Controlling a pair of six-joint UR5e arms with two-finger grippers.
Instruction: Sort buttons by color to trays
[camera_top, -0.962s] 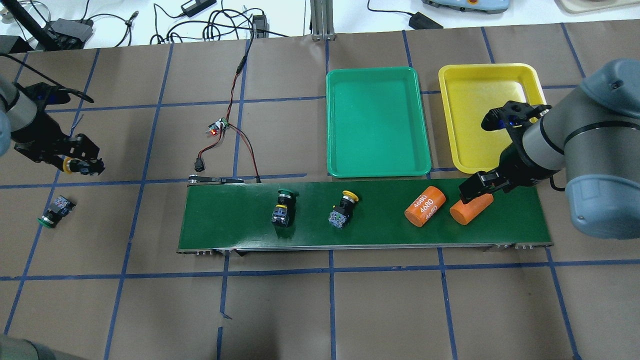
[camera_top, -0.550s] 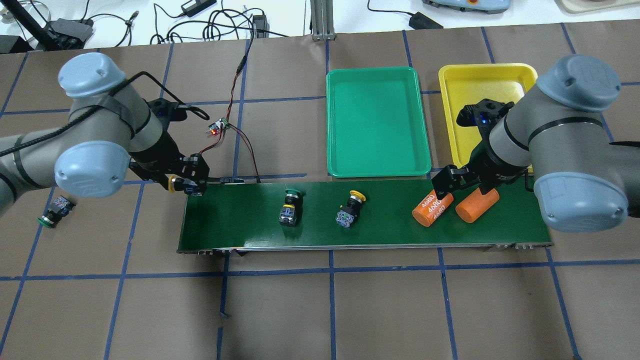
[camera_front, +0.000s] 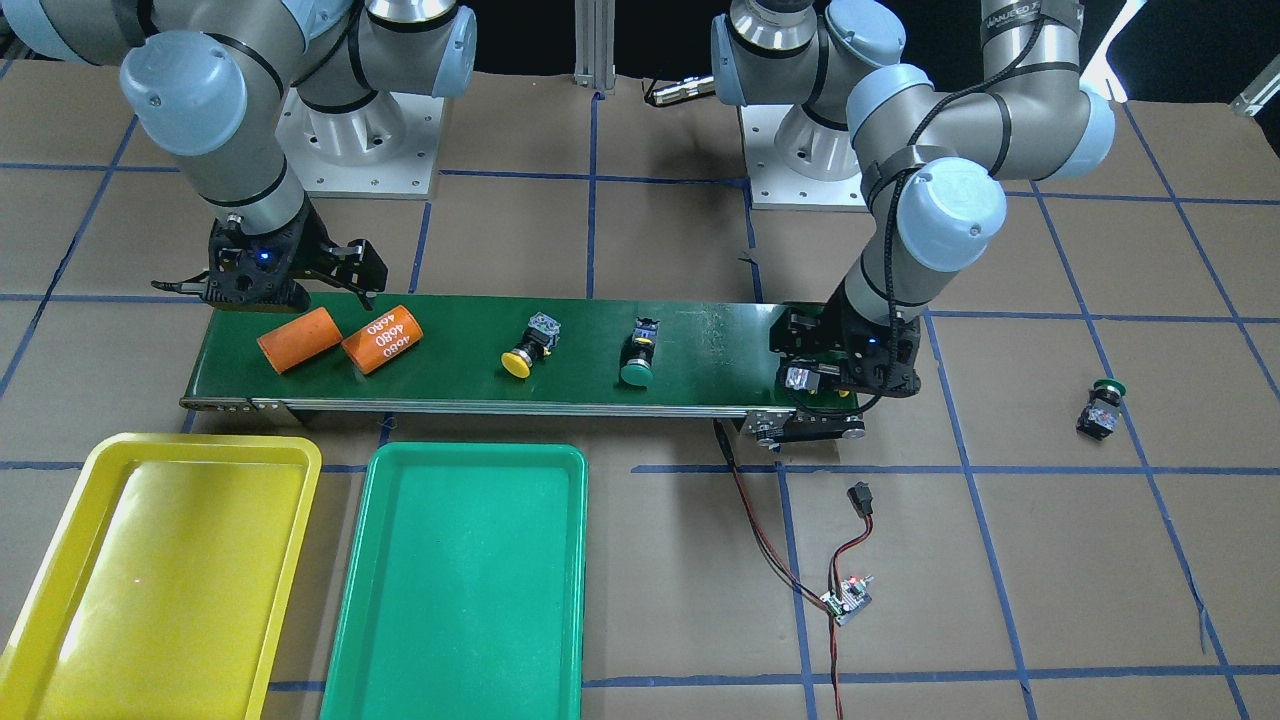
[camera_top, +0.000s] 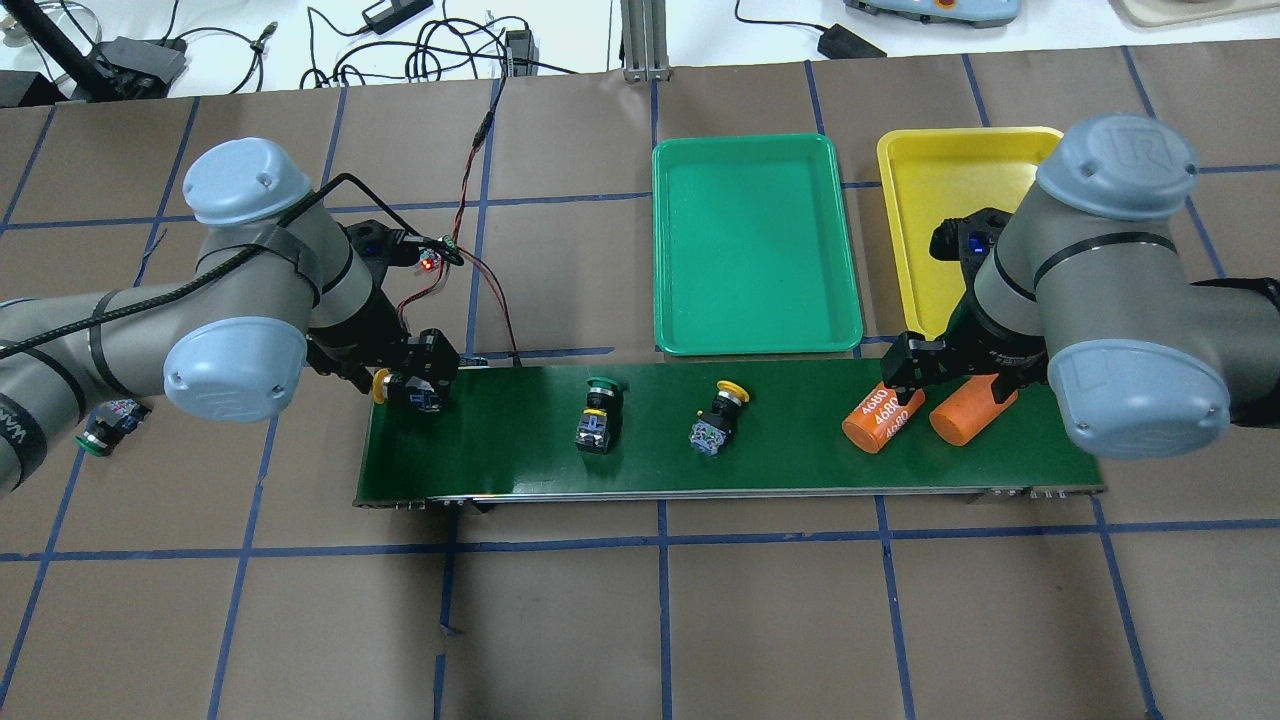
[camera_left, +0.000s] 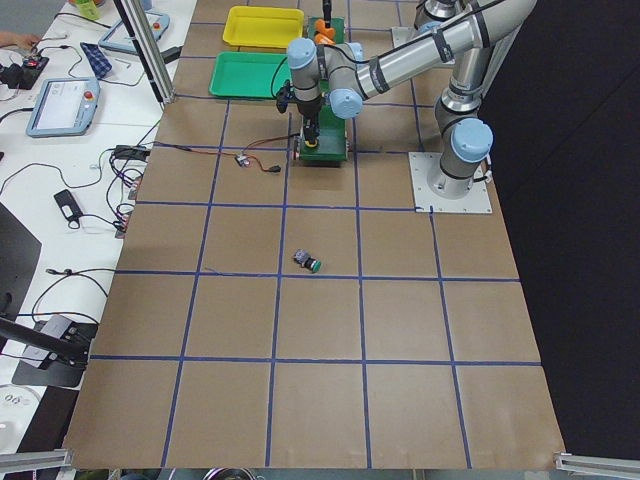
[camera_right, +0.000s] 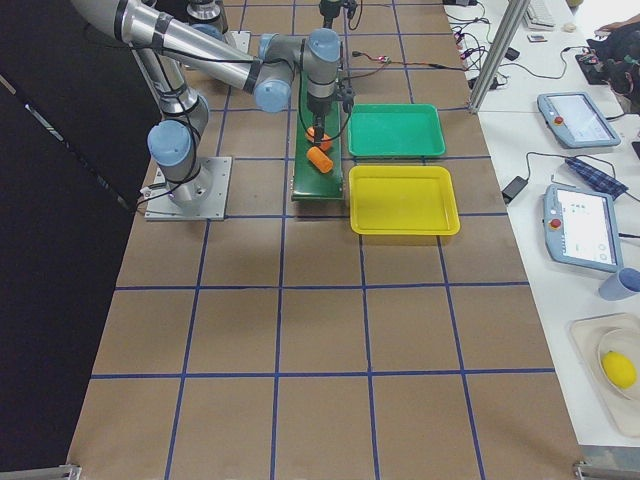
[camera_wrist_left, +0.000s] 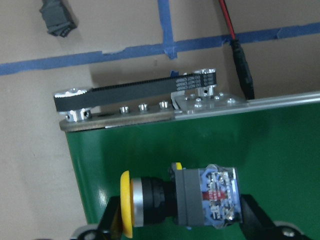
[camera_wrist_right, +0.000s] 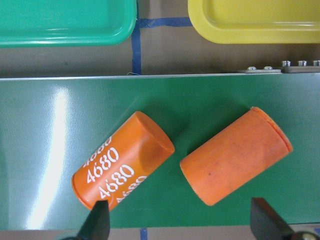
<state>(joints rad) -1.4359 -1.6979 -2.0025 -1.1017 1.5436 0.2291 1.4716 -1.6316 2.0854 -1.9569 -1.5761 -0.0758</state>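
My left gripper (camera_top: 410, 385) (camera_wrist_left: 182, 220) is shut on a yellow button (camera_wrist_left: 175, 200), held lying sideways just above the left end of the conveyor belt (camera_top: 500, 450). Two more buttons lie on the belt: a green button (camera_top: 597, 420) (camera_front: 638, 355) and a yellow one (camera_top: 720, 420) (camera_front: 530, 345). Another green button (camera_top: 105, 428) (camera_front: 1100, 408) lies on the table far left of the belt. The green tray (camera_top: 755, 245) and yellow tray (camera_top: 950, 200) stand behind the belt's right half, both empty. My right gripper (camera_top: 945, 370) (camera_wrist_right: 181, 222) hangs open over the belt's right end.
Two orange cylinders (camera_wrist_right: 122, 167) (camera_wrist_right: 235, 162) lie side by side on the belt under my right gripper. A small circuit board with red and black wires (camera_top: 440, 255) sits behind the belt's left end. Cables and devices crowd the table's far edge.
My left arm has swung right from the table's left side to the belt's left end, carrying the yellow button. My right gripper turned a little over the cylinders. The belt's objects drifted right.
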